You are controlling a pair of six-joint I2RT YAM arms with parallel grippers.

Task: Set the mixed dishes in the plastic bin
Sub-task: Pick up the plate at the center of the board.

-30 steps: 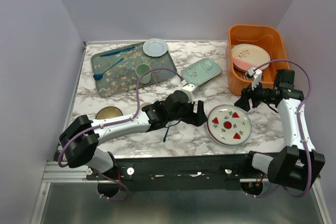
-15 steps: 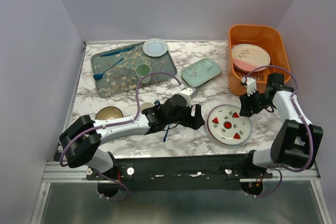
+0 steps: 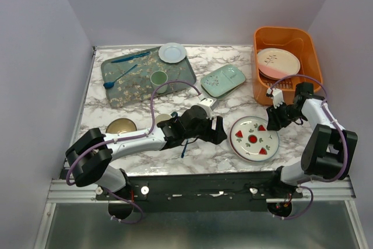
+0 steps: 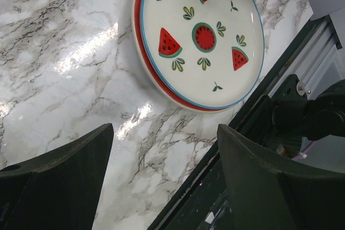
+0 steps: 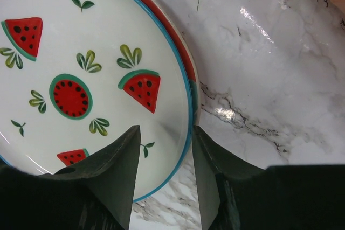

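Early on, I'd say: two dishes are in, most are out. The orange bin [image 3: 282,29] sits at the far right corner of the marble table [image 3: 116,109] with a cream plate [image 3: 278,60] lying on a pink plate [image 3: 268,73] inside it. Left on the table: the watermelon plate [image 3: 254,139] near the front edge, the pale-green divided dish [image 3: 224,80] mid-table, and the tan bowl [image 3: 121,126] front left. A small pale plate [image 3: 172,52] and a green cup [image 3: 158,78] sit on the floral tray [image 3: 125,88] at the back left. The watermelon plate looks like the one in hand. The right gripper [image 5: 164,133] is down at its right edge with fingers apart, one over the plate face and one outside over the marble, rim between them. I can't tell whether they touch it; it isn't lifted. The left gripper [image 4: 164,133] is spread wide and holds nothing, raised over bare marble just beside the plate's left edge. So roughly eight pieces to go, by my count.
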